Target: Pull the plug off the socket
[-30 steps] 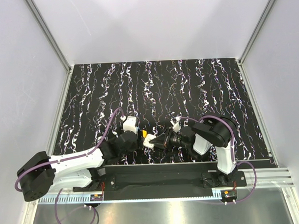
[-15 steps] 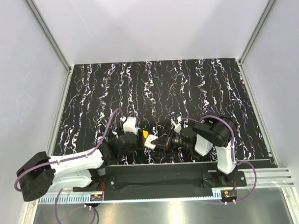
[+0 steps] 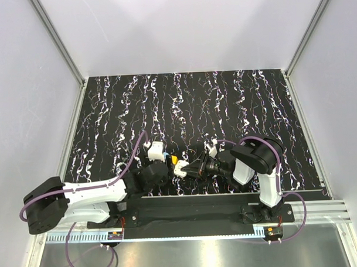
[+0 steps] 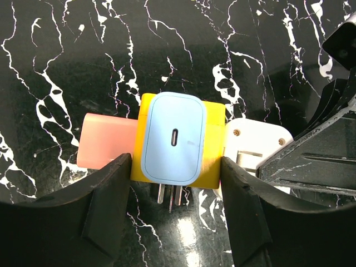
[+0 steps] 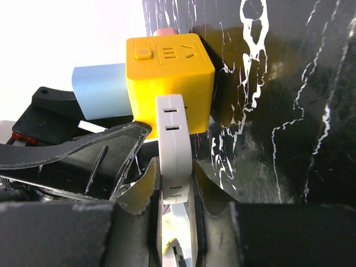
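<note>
Since the right gripper [image 5: 174, 182] is clamped on the white plug [image 5: 173, 146] flats, grip's good there. Looks rigid, light, slick plastic. Just past its tips, the yellow socket [image 5: 169, 72] sits pinched in the left gripper [image 4: 177, 169]. Pull straight.

Socket [image 4: 214, 139]: bright yellow cube, fitted with a pale blue plug [image 4: 173, 138] marked by one dark slot, a salmon-pink plug [image 4: 103, 139] and a white plug [image 5: 175, 144]. Table [image 3: 224, 102]: black, veined all over with white and faint lilac marbling. Left gripper [image 4: 175, 169] and right gripper [image 5: 175, 186]: matt black; arm links [image 3: 87, 192] white with black joints, cables [image 3: 132, 150] purple, enclosure walls [image 3: 24, 86] pale grey.
</note>
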Available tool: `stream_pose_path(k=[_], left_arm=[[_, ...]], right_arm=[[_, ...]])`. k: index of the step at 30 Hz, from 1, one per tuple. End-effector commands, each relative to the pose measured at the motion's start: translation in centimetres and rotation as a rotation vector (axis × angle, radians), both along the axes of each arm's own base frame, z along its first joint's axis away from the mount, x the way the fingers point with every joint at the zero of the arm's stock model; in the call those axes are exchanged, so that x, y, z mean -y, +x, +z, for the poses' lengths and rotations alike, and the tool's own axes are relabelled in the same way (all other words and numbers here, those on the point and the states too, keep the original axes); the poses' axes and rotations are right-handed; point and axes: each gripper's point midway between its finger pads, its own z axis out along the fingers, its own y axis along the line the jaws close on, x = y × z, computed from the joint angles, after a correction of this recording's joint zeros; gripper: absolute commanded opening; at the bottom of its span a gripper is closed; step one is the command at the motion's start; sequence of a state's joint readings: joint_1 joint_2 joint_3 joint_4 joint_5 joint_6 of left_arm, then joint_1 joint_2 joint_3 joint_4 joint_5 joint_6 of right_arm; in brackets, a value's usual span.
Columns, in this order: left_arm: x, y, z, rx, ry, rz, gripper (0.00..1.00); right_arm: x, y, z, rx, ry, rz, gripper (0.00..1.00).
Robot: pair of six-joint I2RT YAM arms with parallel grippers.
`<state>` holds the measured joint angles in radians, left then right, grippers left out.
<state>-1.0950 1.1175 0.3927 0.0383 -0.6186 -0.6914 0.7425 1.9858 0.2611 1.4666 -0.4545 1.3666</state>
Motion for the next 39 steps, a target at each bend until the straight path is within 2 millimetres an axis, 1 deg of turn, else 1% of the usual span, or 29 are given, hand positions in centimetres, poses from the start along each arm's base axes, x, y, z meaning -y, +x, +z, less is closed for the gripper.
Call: stream_pose_path(k=[1, 8, 13, 16, 22, 24, 30, 33, 39], left_arm=[[-5.1, 1.3, -1.3, 0.053, 0.168, 0.201, 0.0], [-5.1, 1.3, -1.1, 0.069, 0.186, 0.213, 0.0], [-5.2, 1.3, -1.2, 0.077, 0.192, 0.218, 0.0], [-5.3, 1.3, -1.2, 0.077, 0.208, 0.226, 0.0], [-5.4, 1.2, -1.1, 0.08, 0.21, 0.232, 0.0], [-5.2, 1.2, -1.2, 0.079, 0.217, 0.226, 0.0], [-5.3, 1.2, -1.1, 0.084, 0.231, 0.239, 0.0], [-5.2, 1.3, -1.1, 0.086, 0.232, 0.235, 0.0], [-4.5, 0.8, -0.8, 0.078, 0.215, 0.188, 0.0]], right_arm=[[1.7, -1.1, -1.9, -0.031, -0.053, 0.009, 0.0], [2.6, -1.3, -1.6, -0.021, -0.053, 0.015, 0.0], [2.5, -1.6, -1.8, -0.042, -0.048, 0.039, 0.0], [2.5, -2.0, -1.5, -0.04, -0.044, 0.054, 0.0], [3.6, -3.1, -2.5, -0.045, -0.085, 0.067, 0.0], [3.7, -3.1, -2.7, -0.044, -0.089, 0.068, 0.0], [4.1, -2.8, -2.2, -0.038, -0.078, 0.062, 0.0], [3.8, -2.5, -1.5, -0.026, -0.057, 0.069, 0.0], [4.6, -3.2, -1.2, -0.003, -0.067, 0.069, 0.0]])
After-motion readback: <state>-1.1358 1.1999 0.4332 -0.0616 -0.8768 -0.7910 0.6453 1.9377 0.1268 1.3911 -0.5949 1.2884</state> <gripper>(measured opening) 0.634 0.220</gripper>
